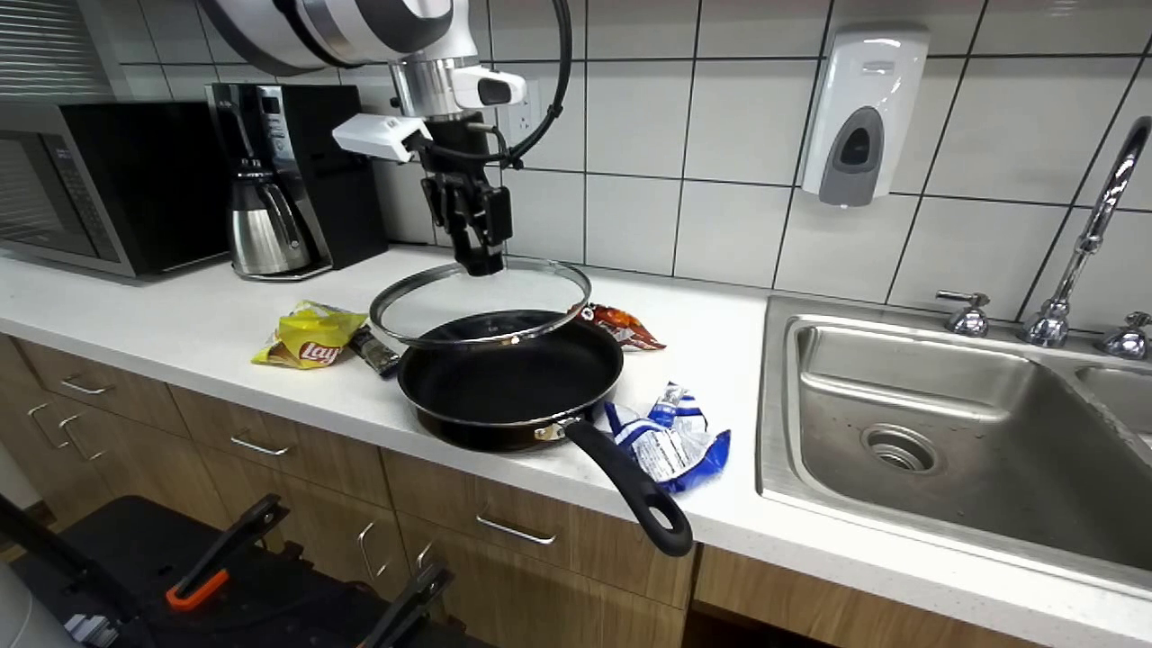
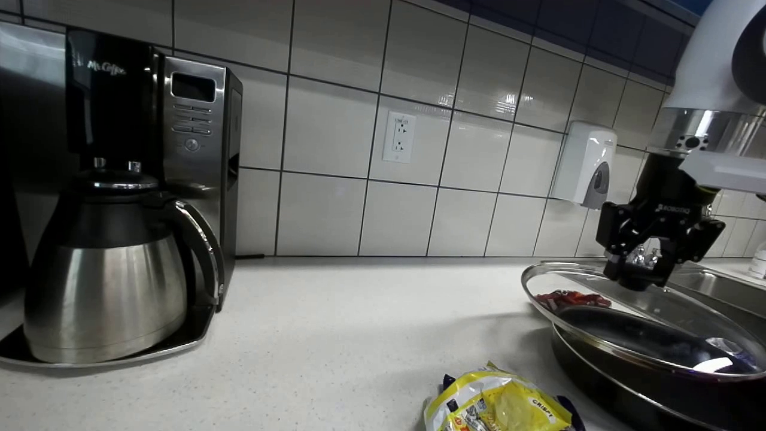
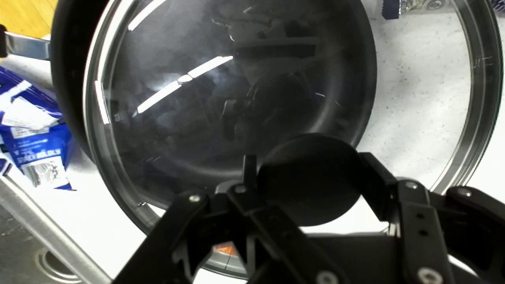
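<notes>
- Gripper (image 3: pixel 310 175): clamped on the knob (image 3: pixel 311 193) of the glass lid (image 1: pixel 486 301).
- Glass lid: knob up, partly over the frying pan (image 1: pixel 504 387), near the counter (image 1: pixel 189 310) front edge.
- Pan handle (image 1: pixel 630 481): long axis pointing diagonally past that edge.

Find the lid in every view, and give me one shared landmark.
In an exterior view: the lid is just left of centre.
In an exterior view: the lid is at the lower right.
In the wrist view: the lid fills most of the picture, cut off at the top edge.
Shared landmark: the pan, seen partly through the lid in all three views.
</notes>
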